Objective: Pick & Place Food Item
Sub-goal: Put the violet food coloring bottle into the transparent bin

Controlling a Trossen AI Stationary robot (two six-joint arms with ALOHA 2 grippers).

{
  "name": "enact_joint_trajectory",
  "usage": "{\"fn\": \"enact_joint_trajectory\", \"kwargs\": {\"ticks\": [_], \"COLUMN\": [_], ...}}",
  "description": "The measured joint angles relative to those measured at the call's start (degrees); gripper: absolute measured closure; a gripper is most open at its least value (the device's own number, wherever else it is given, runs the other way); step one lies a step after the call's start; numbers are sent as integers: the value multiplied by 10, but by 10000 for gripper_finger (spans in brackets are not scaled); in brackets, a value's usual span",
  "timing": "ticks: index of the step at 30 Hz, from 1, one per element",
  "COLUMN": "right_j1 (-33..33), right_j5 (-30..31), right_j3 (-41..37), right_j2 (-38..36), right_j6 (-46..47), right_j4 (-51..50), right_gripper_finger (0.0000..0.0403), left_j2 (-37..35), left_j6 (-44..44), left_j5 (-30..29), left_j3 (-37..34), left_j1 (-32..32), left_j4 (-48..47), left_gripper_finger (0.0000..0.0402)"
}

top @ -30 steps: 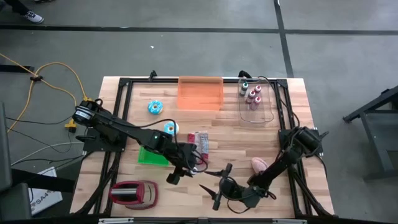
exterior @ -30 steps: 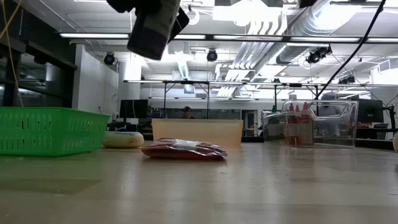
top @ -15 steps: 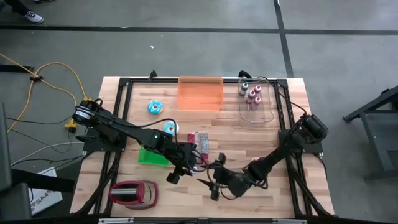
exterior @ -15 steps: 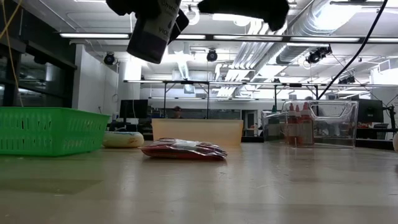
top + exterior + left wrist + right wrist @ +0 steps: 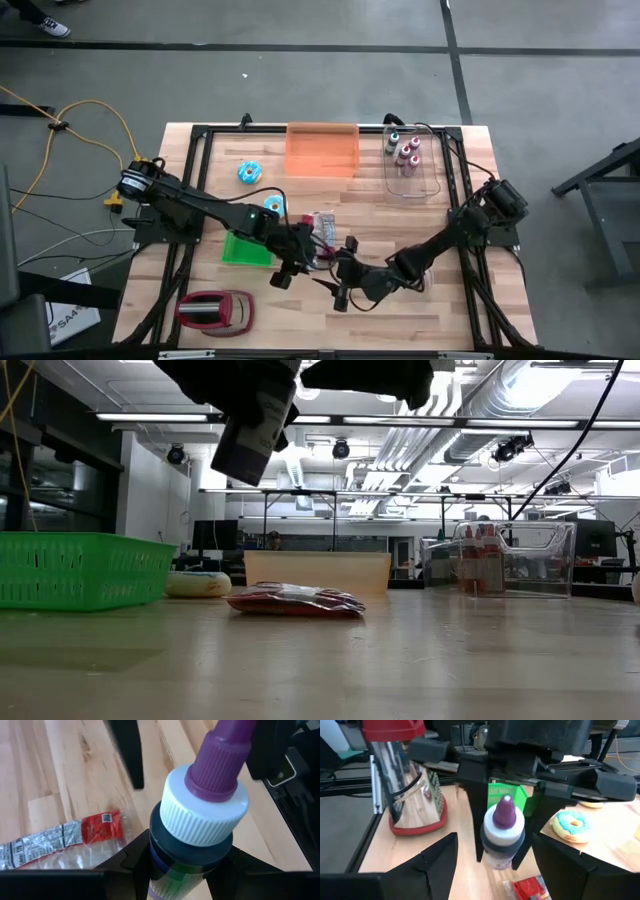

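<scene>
Left gripper [image 5: 287,271] clamped on a purple-capped bottle [image 5: 200,815], held above the table [image 5: 420,225] near a red packet [image 5: 323,228]. Right gripper [image 5: 340,285] faces it, fingers apart. Handover likely: centre the fingers around the cap before closing.

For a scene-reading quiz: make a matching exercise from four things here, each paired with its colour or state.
Things:
1. basket
2. bottle
3. snack packet
4. doughnut

States:
A. blue icing
B. flat on the table, red
C. green, on the table
D. purple tip, white cap, clamped in the left end effector

Pairs: 1-C, 2-D, 3-B, 4-A
</scene>
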Motion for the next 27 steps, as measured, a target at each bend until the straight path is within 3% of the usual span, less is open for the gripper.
{"fn": "enact_joint_trajectory", "kwargs": {"ticks": [8, 22, 27], "right_j1": [-21, -22, -24], "right_j5": [-23, -9, -9], "right_j3": [0, 0, 0], "right_j2": [0, 0, 0], "right_j6": [-6, -31, -31], "right_j4": [0, 23, 24], "right_gripper_finger": [159, 159, 183], "left_j2": [0, 0, 0], "left_j6": [-9, -6, -6], "left_j5": [-1, -16, -16], "left_j3": [0, 0, 0], "left_j1": [6, 7, 7], "left_j4": [10, 14, 14], "left_gripper_finger": [262, 262, 262]}}
